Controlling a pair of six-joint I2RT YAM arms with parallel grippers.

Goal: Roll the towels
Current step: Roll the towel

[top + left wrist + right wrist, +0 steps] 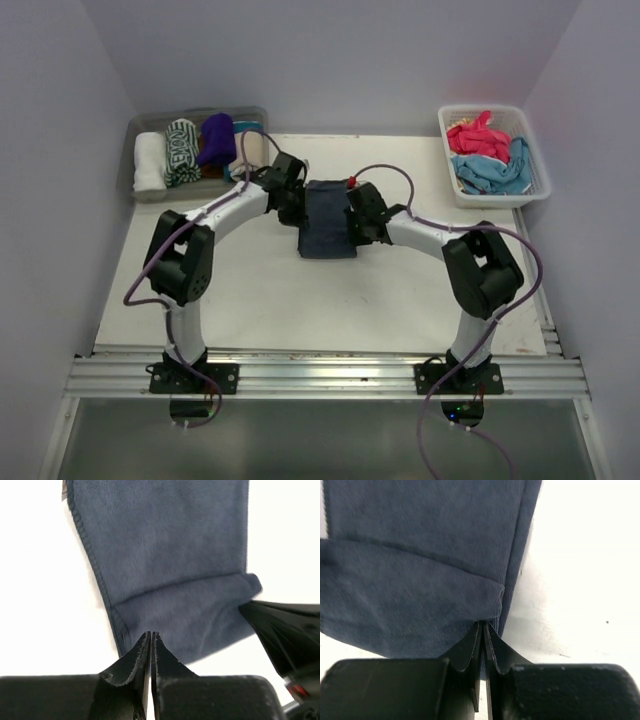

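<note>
Nearest, the left gripper and right gripper, each with jaws pressed to a thin slit. Their tips sit at opposite corners of the folded end of the navy towel; whether cloth is nipped cannot be told. The towel lies flat at mid-table, one end turned over once into a soft band, one long edge stitched. Only the top view shows what lies beyond: rolled towels in a tub far left, and loose towels in a basket far right.
</note>
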